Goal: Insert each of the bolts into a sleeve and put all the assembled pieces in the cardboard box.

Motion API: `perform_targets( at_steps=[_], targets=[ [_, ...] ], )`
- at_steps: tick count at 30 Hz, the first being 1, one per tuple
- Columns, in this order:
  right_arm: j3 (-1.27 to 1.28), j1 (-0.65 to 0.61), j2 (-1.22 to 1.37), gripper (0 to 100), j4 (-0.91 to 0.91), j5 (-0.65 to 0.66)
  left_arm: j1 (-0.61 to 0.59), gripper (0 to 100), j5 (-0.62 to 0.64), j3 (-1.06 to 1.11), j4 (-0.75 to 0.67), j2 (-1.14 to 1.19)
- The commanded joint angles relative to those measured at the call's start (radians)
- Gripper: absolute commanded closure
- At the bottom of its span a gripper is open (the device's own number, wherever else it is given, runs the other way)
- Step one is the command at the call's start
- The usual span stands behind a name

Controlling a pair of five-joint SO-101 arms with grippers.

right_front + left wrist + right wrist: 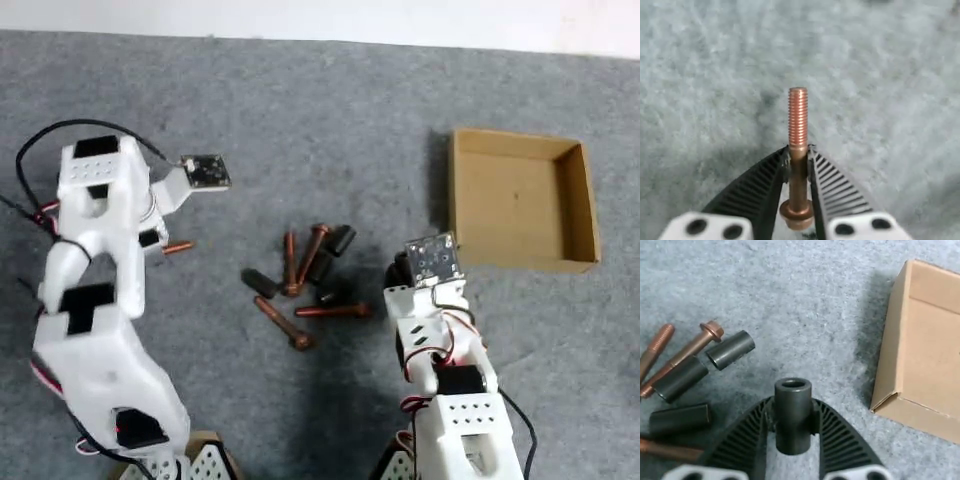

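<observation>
**Bolt (798, 125) in one gripper, sleeve in the other: the first joining is still to come**

The left gripper (798, 150) is closed tight on the bolt's smooth shank. The flanged head sits back between the fingers and the threaded end pokes out in front, over the grey worktop (300, 120). It hangs off to the left side, well away from everything else.

The right gripper (792, 402) is clamped around a dark sleeve (792, 415), held so its open bore faces outward. It sits between the heap of parts and the cardboard box (515, 145).

Several loose bolts (290, 262) and loose sleeves (343, 240) lie jumbled in the middle of the worktop, some touching. I can see no assembled piece in the box, so by my reckoning the job is at its very start: each arm has its half, and the mating is yet to come.

The next move, I'd say, calls for the left gripper to let go of the bolt and grip it again, before bringing the two grippers together with the threaded tip lined up squarely on the bore. A slight tilt would likely make the thread catch on the rim. The sleeve needs a firm hold while the bolt slides in.
</observation>
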Motion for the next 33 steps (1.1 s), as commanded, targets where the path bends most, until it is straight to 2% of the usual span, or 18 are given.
perform_targets(
  at_steps=[1, 4, 8, 11, 13, 16, 18, 20, 25, 33],
  targets=[
    [-0.008, -0.008, -0.022, 99.4, -0.027, 0.009, -0.010, 86, 0.163, -0.231, 0.014, 0.150],
    [-0.008, -0.008, -0.022, 99.4, -0.027, 0.009, -0.016, 71, 0.370, -0.372, 0.025, 0.242],
    [-0.008, -0.008, -0.022, 99.4, -0.027, 0.009, 0.001, 71, 0.608, -0.532, 0.158, 0.283],
    [-0.008, -0.008, -0.022, 99.4, -0.027, 0.009, 0.002, 74, 0.933, -0.596, 0.239, 0.280],
    [-0.008, -0.008, -0.022, 99.4, -0.027, 0.009, -0.033, 76, 1.171, -0.599, 0.245, 0.277],
    [-0.008, -0.008, -0.022, 99.4, -0.027, 0.009, -0.082, 75, 1.536, -0.585, 0.249, 0.271],
    [-0.008, -0.008, -0.022, 99.4, -0.027, 0.009, -0.074, 73, 1.723, -0.552, 0.250, 0.271],
    [-0.008, -0.008, -0.022, 99.4, -0.027, 0.009, -0.051, 73, 1.806, -0.496, 0.250, 0.262],
    [-0.008, -0.008, -0.022, 99.4, -0.027, 0.009, -0.013, 73, 1.841, -0.383, 0.249, 0.234],
    [-0.008, -0.008, -0.022, 99.4, -0.027, 0.009, -0.015, 73, 2.133, -0.378, 0.249, 0.236]
  ],
)
